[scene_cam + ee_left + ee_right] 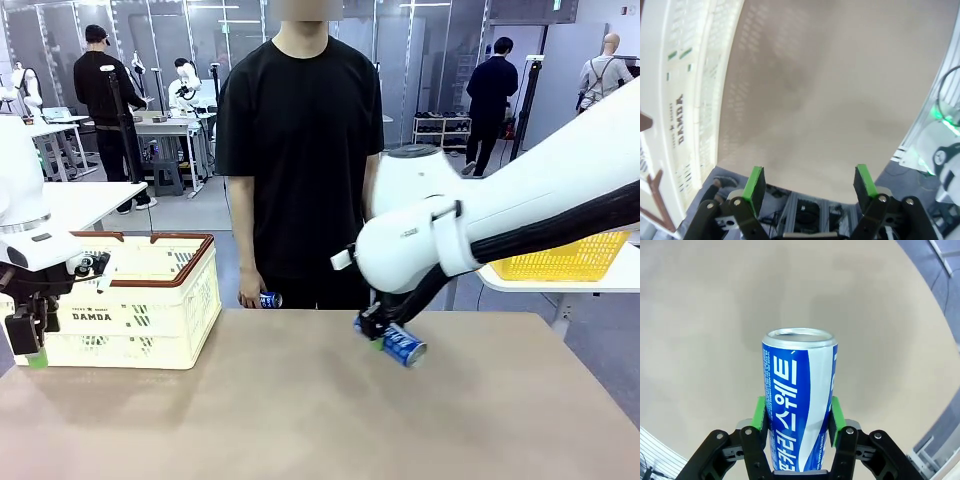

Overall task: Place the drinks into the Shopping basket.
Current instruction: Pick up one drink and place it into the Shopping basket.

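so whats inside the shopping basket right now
From the front, only the upper inner walls of the Shopping basket show, perforated and cream. Its near wall hides the floor, and the left arm covers its left corner, so whether anything lies inside cannot be told.

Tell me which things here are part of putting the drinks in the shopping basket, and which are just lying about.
Part of the job:
- blue can, gripped by the right end effector
- second blue can, in the person's hand
- cream Shopping basket, at the table's left

Just lying about:
- yellow mesh basket, off to the right
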`<state>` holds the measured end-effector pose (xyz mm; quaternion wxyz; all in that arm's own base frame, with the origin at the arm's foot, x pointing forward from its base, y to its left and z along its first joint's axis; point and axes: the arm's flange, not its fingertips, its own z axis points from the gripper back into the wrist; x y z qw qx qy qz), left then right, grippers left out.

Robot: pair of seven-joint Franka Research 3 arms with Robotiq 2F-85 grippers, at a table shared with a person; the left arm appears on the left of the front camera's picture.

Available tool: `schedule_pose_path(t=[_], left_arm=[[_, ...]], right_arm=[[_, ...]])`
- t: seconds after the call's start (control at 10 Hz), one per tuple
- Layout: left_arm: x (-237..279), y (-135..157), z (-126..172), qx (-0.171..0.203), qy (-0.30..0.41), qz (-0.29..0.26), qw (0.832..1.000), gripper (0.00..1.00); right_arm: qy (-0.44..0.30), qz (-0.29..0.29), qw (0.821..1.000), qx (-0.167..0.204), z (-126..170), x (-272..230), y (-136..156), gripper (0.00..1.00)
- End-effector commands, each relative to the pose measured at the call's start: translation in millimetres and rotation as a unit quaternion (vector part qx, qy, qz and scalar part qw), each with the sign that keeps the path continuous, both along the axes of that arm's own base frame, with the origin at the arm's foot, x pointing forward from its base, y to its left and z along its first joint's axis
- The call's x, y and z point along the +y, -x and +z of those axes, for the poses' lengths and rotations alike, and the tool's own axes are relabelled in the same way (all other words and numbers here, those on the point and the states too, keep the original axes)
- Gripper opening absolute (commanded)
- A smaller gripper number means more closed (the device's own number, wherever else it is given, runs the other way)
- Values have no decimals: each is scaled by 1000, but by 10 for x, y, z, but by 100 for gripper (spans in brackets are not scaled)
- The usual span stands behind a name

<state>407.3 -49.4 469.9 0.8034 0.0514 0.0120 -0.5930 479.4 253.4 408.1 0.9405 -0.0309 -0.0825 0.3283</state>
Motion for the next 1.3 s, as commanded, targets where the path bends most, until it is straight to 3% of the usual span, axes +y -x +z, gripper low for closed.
schedule_pose_path(t=[0.0, 0.4, 1.2], left_arm=[[-12, 36, 4, -1, 1, 8, 1000, 90], [-12, 36, 4, -1, 1, 8, 1000, 90], [-12, 36, 4, -1, 1, 8, 1000, 90]], right_arm=[[3, 2, 1000, -7, -63, 311, -203, 15], [-1, 10, 1000, 2, -352, 744, -335, 15], [-7, -13, 1000, 1, -958, 949, -385, 15]])
